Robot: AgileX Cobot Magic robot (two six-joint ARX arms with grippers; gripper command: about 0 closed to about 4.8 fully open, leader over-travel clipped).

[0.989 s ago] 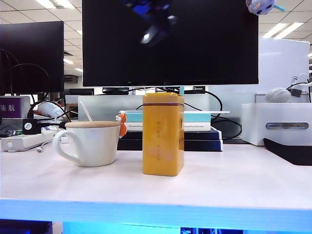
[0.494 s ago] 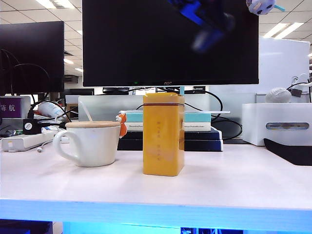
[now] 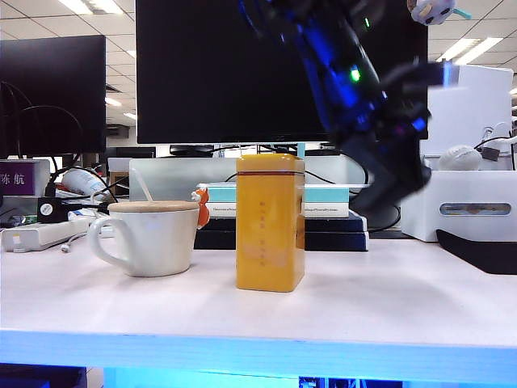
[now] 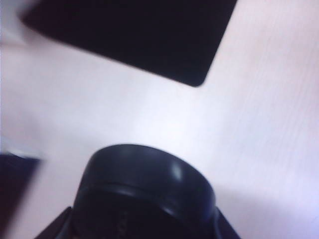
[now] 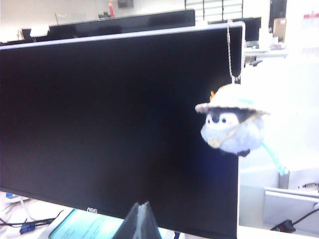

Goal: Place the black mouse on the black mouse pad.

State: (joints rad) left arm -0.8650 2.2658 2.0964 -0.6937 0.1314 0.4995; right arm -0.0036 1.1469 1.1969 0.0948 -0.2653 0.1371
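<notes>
The black mouse (image 4: 144, 184) fills the near part of the left wrist view, and my left gripper (image 4: 144, 224) is shut on it, with a dark jaw showing on either side. Beyond it, the black mouse pad (image 4: 134, 35) lies flat on the pale table, apart from the mouse. In the exterior view the left arm (image 3: 363, 97) is a dark blur reaching across to the right, its end hanging above the table left of the mouse pad (image 3: 485, 252). My right gripper (image 5: 143, 208) is shut, empty, raised, and faces the monitor.
A yellow tin (image 3: 271, 222) stands mid-table with a white mug (image 3: 153, 237) to its left. Behind them are stacked books (image 3: 323, 226) and a large monitor (image 3: 242, 73). A white box (image 3: 460, 204) with a white ball on it stands behind the pad. A plush penguin (image 5: 232, 124) hangs from the monitor.
The left arm has swung from high in front of the monitor to the right and down, toward the table beside the mouse pad. The objects on the table have not moved.
</notes>
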